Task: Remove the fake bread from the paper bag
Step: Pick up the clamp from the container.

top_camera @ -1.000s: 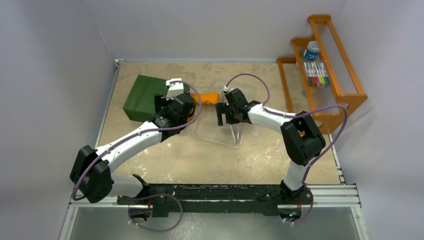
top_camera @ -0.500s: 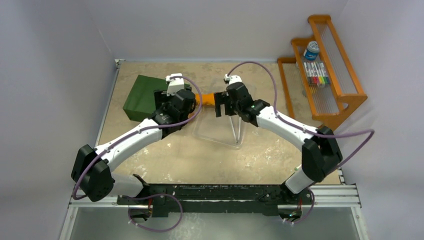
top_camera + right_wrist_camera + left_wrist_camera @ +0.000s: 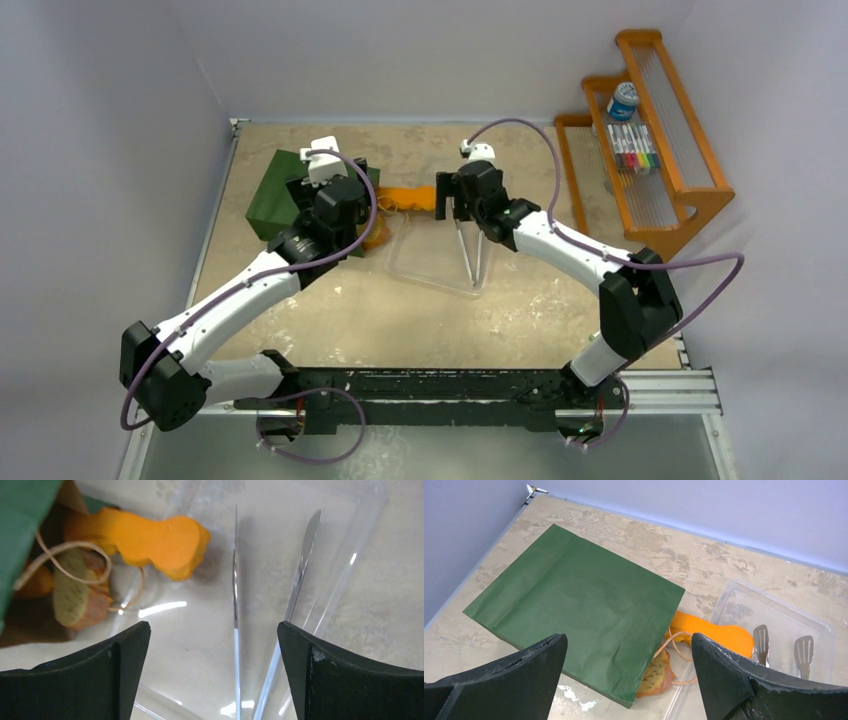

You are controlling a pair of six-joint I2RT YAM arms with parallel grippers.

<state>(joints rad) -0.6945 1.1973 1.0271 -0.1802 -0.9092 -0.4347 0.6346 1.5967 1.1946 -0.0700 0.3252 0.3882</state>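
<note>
Orange bread [image 3: 155, 542] half out of the bag [image 3: 574, 605] mouth, reaching the tray [image 3: 200, 650], ahead and left of the right gripper [image 3: 214, 625]; crusted slice [image 3: 75, 592] just beside it. Tongs [image 3: 235, 605] in the tray, straight ahead of that gripper. Both sets of fingers spread wide and empty, bag flat ahead of the left gripper [image 3: 629, 637].

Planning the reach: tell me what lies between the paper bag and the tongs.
The left wrist view shows an orange bread piece lying there.
</note>
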